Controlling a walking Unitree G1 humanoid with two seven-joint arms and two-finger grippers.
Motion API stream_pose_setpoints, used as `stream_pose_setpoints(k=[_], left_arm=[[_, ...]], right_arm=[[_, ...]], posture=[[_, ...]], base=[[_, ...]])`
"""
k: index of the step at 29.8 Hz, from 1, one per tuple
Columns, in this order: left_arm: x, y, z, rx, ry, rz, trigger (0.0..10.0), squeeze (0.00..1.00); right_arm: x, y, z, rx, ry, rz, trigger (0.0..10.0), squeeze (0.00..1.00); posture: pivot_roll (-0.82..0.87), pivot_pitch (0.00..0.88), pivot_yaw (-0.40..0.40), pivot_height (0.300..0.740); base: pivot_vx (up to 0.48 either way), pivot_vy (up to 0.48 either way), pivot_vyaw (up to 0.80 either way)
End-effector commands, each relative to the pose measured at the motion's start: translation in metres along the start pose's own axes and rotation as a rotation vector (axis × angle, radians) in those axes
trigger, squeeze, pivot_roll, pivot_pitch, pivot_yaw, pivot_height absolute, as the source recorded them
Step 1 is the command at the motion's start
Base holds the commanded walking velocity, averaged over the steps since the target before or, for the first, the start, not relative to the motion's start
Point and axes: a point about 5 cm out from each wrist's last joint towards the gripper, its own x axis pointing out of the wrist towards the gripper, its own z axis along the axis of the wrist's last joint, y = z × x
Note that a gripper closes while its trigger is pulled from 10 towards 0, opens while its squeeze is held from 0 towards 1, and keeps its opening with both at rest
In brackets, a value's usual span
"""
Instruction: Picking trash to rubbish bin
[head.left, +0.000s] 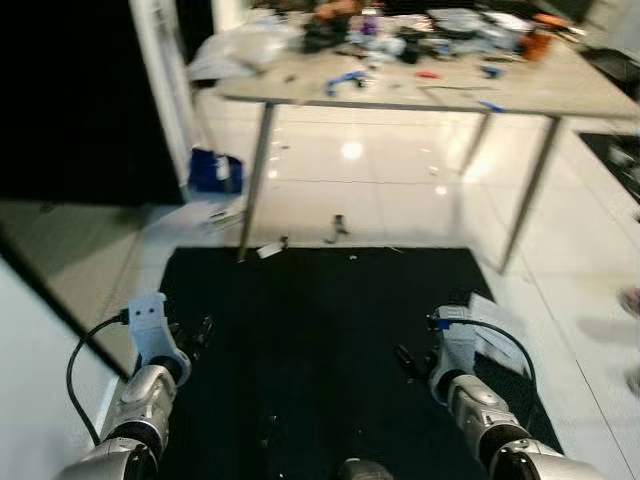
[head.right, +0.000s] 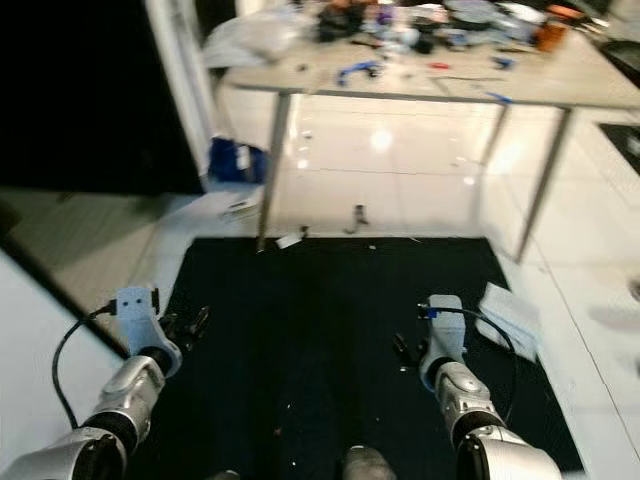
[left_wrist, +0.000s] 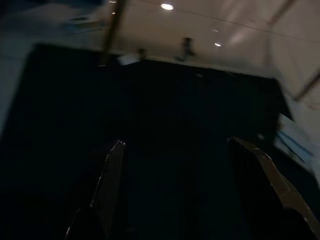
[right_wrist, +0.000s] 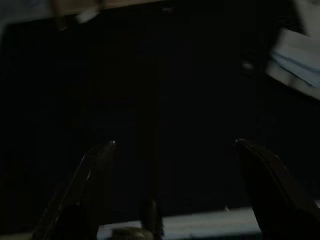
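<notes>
Small bits of trash lie on the pale floor by the far edge of a black rug (head.left: 330, 320): a white scrap (head.left: 270, 250) beside the table leg and a dark piece (head.left: 337, 228) under the table. A crumpled white sheet (head.left: 497, 335) rests on the rug's right edge, close to my right arm. My left gripper (left_wrist: 175, 142) hangs low over the rug's left side, open and holding nothing. My right gripper (right_wrist: 175, 142) hovers over the rug's right side, also open and holding nothing; the white sheet (right_wrist: 300, 57) lies just to its right.
A long table (head.left: 540, 95) on thin metal legs stands ahead, covered in clutter. A blue object (head.left: 214, 172) and a white scrap (head.left: 225, 215) lie on the floor at the left, beside a white door frame (head.left: 165, 90). A white wall runs along my left.
</notes>
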Motion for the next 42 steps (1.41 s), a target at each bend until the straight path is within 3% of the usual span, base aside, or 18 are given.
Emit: stream_pose_setpoints(k=[1,20,33,42], left_arm=[[-0.002,0.0009,-0.0054,0.005,0.024,0.002,10.0,0.0],[-0.0017,0.0,-0.0048,0.011,0.022,-0.006,10.0,0.0],[-0.0016,-0.0004,-0.0046,0.013,0.02,-0.01,10.0,0.0],[-0.0015,-0.0005,-0.0045,0.013,0.018,-0.012,10.0,0.0]], right_arm=[[-0.0006,-0.0001,-0.0027,0.015,0.005,-0.012,10.0,0.0],[-0.0007,-0.0008,-0.0018,0.013,-0.002,-0.015,10.0,0.0],[-0.0006,-0.0005,-0.0016,0.016,-0.003,-0.01,10.0,0.0],[-0.0006,-0.0008,-0.0015,0.006,-0.002,-0.011,10.0,0.0]], posture=[[0.0,0.0,-0.019,0.74],[0.0,0.0,-0.017,0.74],[0.0,0.0,-0.018,0.74],[0.0,0.0,-0.018,0.74]], base=[[0.0,0.0,0.0],[0.324,0.0,0.0],[0.357,0.0,-0.73],[0.373,0.0,0.0]])
